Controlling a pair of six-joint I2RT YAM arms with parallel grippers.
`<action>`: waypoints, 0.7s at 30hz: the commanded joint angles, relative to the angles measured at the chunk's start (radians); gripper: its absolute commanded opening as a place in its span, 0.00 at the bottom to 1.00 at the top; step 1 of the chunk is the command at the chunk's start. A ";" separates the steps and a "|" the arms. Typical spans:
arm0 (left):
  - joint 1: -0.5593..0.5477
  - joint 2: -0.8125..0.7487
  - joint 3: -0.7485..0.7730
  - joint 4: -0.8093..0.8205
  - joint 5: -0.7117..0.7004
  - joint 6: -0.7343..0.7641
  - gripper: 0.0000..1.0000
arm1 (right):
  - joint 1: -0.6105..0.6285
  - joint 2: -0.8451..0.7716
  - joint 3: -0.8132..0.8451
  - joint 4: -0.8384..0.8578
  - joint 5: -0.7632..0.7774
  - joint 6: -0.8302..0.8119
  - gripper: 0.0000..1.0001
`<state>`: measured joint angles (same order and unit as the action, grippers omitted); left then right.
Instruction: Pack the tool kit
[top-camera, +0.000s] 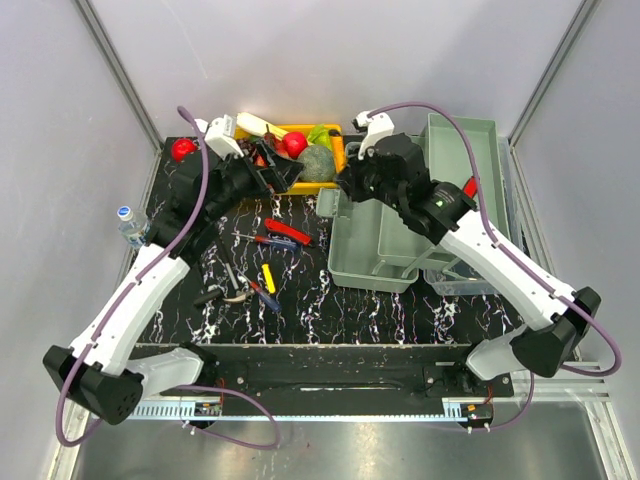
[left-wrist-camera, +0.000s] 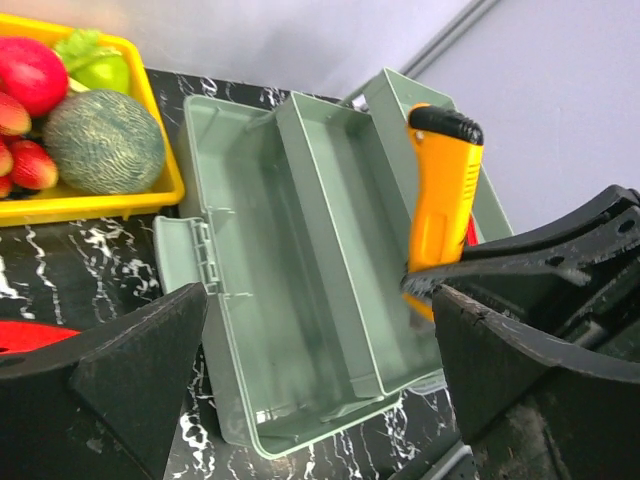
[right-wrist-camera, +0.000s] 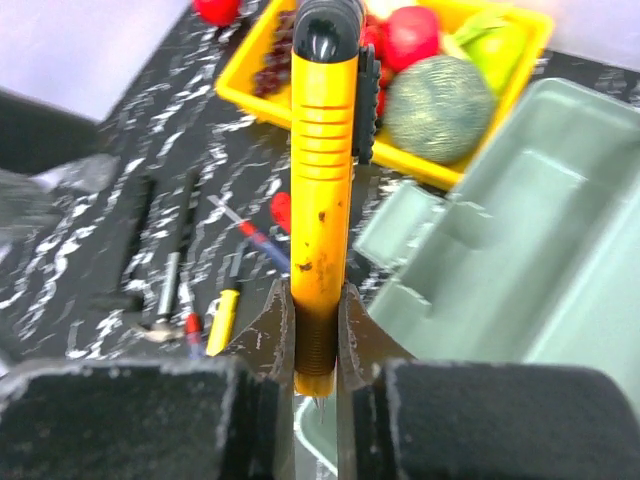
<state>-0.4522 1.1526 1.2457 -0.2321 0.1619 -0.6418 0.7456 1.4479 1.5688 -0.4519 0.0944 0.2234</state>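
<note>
Two compartments of the open toolbox (top-camera: 365, 250) lie bare at the table's right-centre, its far-left corner just beside the yellow fruit tray (top-camera: 337, 150). Above that corner the right gripper (right-wrist-camera: 315, 330) pinches a yellow utility knife (right-wrist-camera: 322, 180) by its lower end, upright between narrow jaws. The left gripper (left-wrist-camera: 320, 370) faces it, fingers spread wide and holding nothing. Both arms reach far forward and inward. Overhead, the knife is visible. Loose tools (top-camera: 262, 270) lie on the table (top-camera: 330, 320) left of the box.
</note>
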 joint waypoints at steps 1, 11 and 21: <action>0.001 -0.065 0.028 0.002 -0.116 0.074 0.99 | -0.069 -0.063 0.079 -0.066 0.222 -0.082 0.00; 0.000 -0.030 0.032 -0.016 -0.102 0.064 0.99 | -0.334 -0.115 0.024 -0.175 0.338 0.091 0.00; 0.012 0.076 0.109 -0.179 -0.110 0.016 0.99 | -0.430 -0.078 -0.036 -0.238 0.410 0.243 0.00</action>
<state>-0.4488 1.2221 1.3159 -0.3702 0.0669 -0.6075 0.3378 1.3727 1.5383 -0.6796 0.4297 0.4091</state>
